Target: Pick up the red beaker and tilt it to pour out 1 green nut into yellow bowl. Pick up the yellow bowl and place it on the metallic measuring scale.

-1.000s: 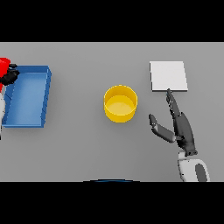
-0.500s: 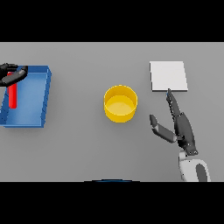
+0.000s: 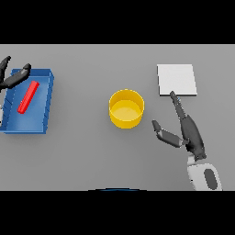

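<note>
Inspecting the grey table (image 3: 82,160), we find the red beaker (image 3: 28,97) lying on its side inside the blue tray (image 3: 46,108) at the table's left edge, slanted toward the tray's far corner. Our left hand (image 3: 13,78) sits over the tray's far left corner, fingers spread and holding nothing; it is apart from the beaker. The yellow bowl (image 3: 126,108) stands upright near the table's centre. The metallic measuring scale (image 3: 177,80), a pale square plate, lies toward the far right. Our right hand (image 3: 189,133) rests between bowl and scale, fingers straight, thumb splayed toward the bowl, one fingertip reaching the scale's near edge, gripping nothing.
</note>
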`<state>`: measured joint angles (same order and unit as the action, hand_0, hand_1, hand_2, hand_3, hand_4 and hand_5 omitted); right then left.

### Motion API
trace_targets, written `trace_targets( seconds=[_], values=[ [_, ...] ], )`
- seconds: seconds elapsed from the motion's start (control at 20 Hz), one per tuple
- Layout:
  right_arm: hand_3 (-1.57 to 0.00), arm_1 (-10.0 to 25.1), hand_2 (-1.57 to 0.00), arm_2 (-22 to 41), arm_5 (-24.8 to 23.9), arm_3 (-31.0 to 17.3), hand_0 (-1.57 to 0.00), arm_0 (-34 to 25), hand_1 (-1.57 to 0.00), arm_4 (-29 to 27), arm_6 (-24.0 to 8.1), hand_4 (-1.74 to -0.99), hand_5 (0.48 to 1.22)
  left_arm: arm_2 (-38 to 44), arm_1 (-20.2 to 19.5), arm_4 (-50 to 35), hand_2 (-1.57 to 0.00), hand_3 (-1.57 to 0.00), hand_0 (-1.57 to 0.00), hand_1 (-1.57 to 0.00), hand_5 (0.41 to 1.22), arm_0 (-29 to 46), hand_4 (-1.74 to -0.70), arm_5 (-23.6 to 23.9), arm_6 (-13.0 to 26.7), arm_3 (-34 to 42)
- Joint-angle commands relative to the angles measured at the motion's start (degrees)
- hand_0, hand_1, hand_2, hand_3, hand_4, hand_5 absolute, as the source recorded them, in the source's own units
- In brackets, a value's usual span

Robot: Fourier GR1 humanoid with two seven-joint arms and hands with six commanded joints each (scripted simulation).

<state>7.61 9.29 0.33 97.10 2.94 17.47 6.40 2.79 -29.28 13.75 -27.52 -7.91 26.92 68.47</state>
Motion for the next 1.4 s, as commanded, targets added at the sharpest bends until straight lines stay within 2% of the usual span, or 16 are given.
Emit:
trace_targets(
  seconds=[0.0, 0.05, 0.2, 0.4, 0.5, 0.75, 0.85, 1.0, 1.35],
  values=[
    [0.00, 1.4, 0.00, 1.0, 1.8, -0.4, 0.00, -0.8, 0.00, 0.8, 0.7, -1.080, 0.662, 0.3, 0.2, -0.7, -0.03, -0.03, -0.03, -0.03, 0.652, 0.4, -0.79, -0.1, -0.6, 0.4],
    [0.00, 3.3, 0.00, 1.8, 3.6, -0.3, 0.00, -2.5, 0.00, 2.0, -0.2, -1.088, 0.665, 0.2, 0.9, -0.7, -0.02, -0.02, -0.03, -0.02, 0.657, 0.4, -0.79, 0.4, -0.8, 0.7],
    [0.00, 8.5, 0.00, 5.5, 5.9, -1.5, 0.00, -7.6, 0.00, 10.4, -4.2, -1.128, 0.637, 0.0, 1.5, -0.9, -0.01, -0.01, -0.01, -0.01, 0.673, 1.0, -0.80, 0.6, -0.5, 1.8],
    [0.00, 13.3, 0.00, 11.6, 10.1, -5.6, 0.00, -16.3, 0.00, 19.2, -2.5, -1.150, 0.630, 0.0, 2.1, -1.5, 0.00, 0.00, 0.00, 0.00, 0.688, 0.9, -0.81, 0.3, 0.6, 2.0],
    [0.00, 15.5, 0.00, 13.9, 12.3, -7.3, 0.00, -19.9, 0.00, 21.8, 0.1, -1.157, 0.635, 0.2, 1.8, -1.8, 0.00, 0.00, 0.00, 0.00, 0.688, 1.7, -0.81, 0.0, 0.4, 2.8],
    [0.00, 16.1, 0.00, 20.4, 16.0, -13.9, 0.00, -27.7, 0.00, 27.8, 3.1, -1.156, 0.642, 0.0, 1.7, -1.8, 0.00, 0.00, 0.00, 0.00, 0.692, 2.3, -0.81, -0.5, 0.6, 3.4],
    [0.00, 16.0, 0.00, 22.1, 17.2, -16.4, 0.00, -30.2, 0.00, 28.9, 4.4, -1.154, 0.639, 0.4, 1.2, -1.8, 0.00, 0.00, 0.00, 0.00, 0.695, 2.5, -0.81, -0.6, -0.5, 2.6],
    [0.00, 15.4, 0.00, 24.2, 19.2, -20.5, 0.00, -33.4, 0.00, 29.8, 6.5, -1.155, 0.646, 0.8, 0.8, -2.2, 0.00, 0.00, 0.00, 0.00, 0.695, 2.1, -0.81, -1.0, -0.2, 2.7],
    [0.00, 13.3, 0.00, 29.3, 24.5, -27.3, 0.00, -39.4, 0.00, 32.8, 6.0, -1.174, 0.674, 0.8, 0.6, -1.6, 0.00, 0.00, 0.00, 0.00, 0.703, 1.9, -0.80, -0.7, -1.1, 1.9]
  ],
)
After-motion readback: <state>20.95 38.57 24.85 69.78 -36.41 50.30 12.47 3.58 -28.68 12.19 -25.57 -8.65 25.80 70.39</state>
